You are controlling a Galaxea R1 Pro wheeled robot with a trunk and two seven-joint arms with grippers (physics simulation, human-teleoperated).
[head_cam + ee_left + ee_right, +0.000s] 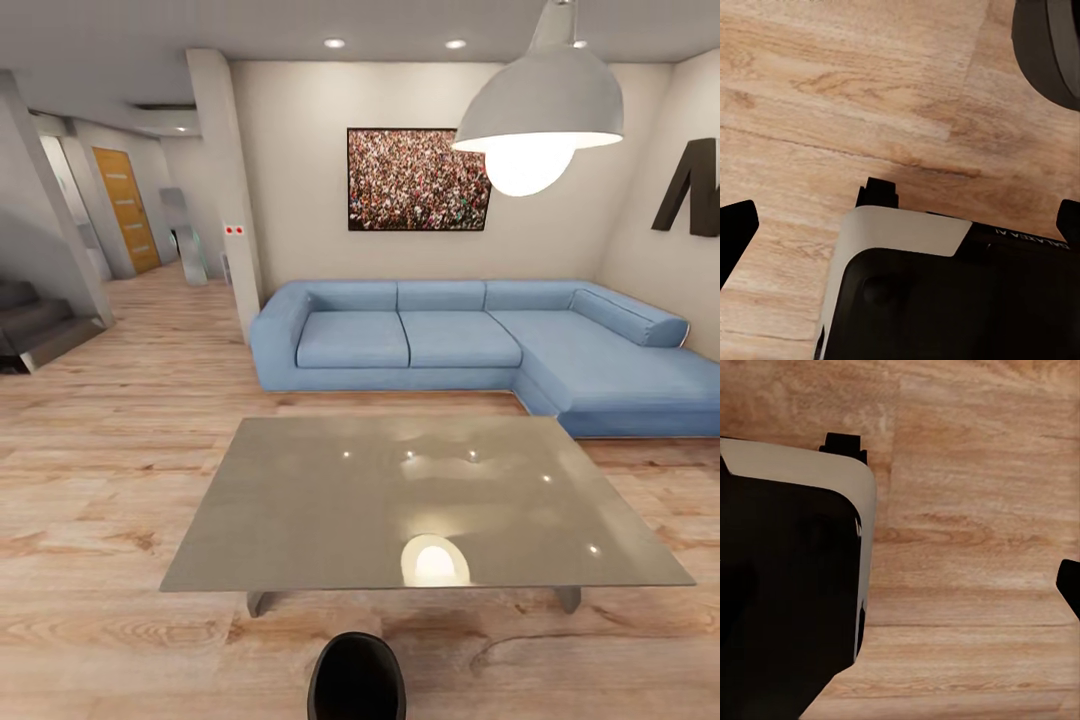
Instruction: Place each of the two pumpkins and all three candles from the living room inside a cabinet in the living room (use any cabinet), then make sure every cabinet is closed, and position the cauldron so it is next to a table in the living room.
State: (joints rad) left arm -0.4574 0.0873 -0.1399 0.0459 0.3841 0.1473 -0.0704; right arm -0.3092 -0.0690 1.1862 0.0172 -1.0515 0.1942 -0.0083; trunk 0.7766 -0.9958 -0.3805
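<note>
Grey and glossy, the one table [420,500] fills the middle of my head view, its top mirroring the single pendant lamp [540,110]. Beyond it I count one blue corner sofa [480,345] against the wall and one framed picture [418,180] above it. A black rounded shape [357,678] sits at the bottom edge, just short of the table's near side; I can't tell whether it is the cauldron or part of my own robot.

From my left wrist, the arm hangs low, aimed at the wood floor [832,112] beside the robot's base [945,292]. I see one dark fingertip at each side edge of the left gripper [904,221], so its claw is spread wide.

From my right wrist, the camera likewise faces floor and base [787,585]. One dark tip of the right gripper [1069,585] shows; I cannot tell its state.
</note>
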